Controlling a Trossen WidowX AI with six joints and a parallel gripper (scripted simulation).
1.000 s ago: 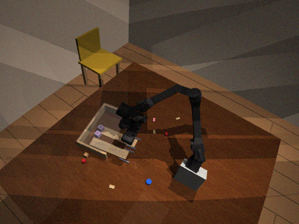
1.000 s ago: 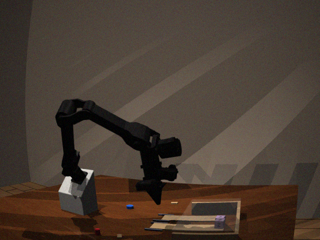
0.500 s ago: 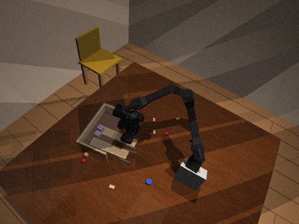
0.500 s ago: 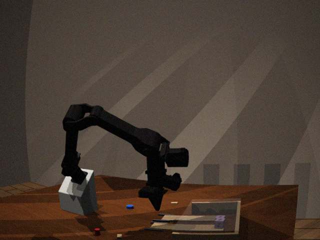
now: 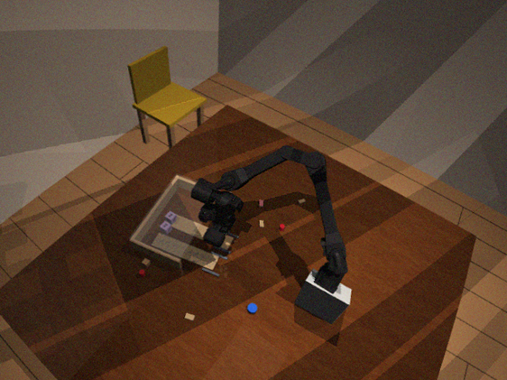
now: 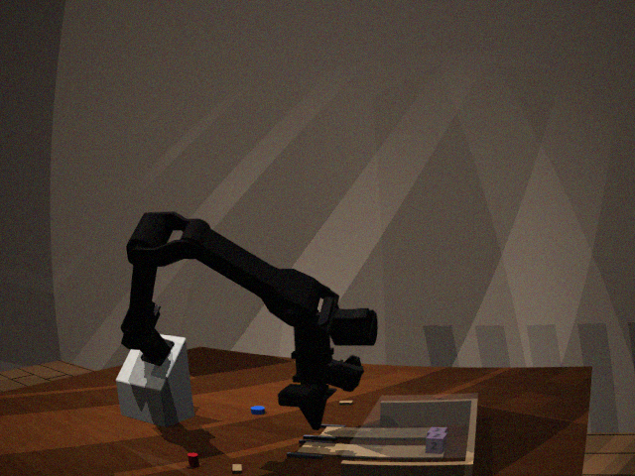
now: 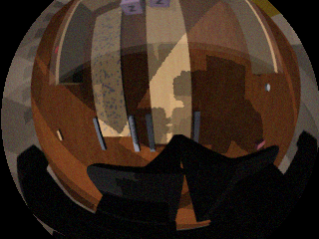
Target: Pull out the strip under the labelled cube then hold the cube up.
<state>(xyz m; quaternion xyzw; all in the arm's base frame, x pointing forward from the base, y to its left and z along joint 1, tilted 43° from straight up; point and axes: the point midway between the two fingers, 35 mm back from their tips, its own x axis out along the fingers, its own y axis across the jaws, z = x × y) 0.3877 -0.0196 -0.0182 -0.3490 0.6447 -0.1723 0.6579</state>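
Two lavender cubes with dark letter-like marks stand side by side at the strips' far ends. One cube is at the plain pale strip. The other cube is near the inner edge of the speckled strip; I cannot tell what it rests on. Bluish bars flank each strip's near end. My gripper is shut and empty, pointing down above the plain strip's near end. Its tips touch each other.
A low-walled tray with a see-through cover surrounds the strips' far parts; their near ends stick out. A blue disc, a red piece and several small blocks lie around on the table. A yellow chair stands beyond it.
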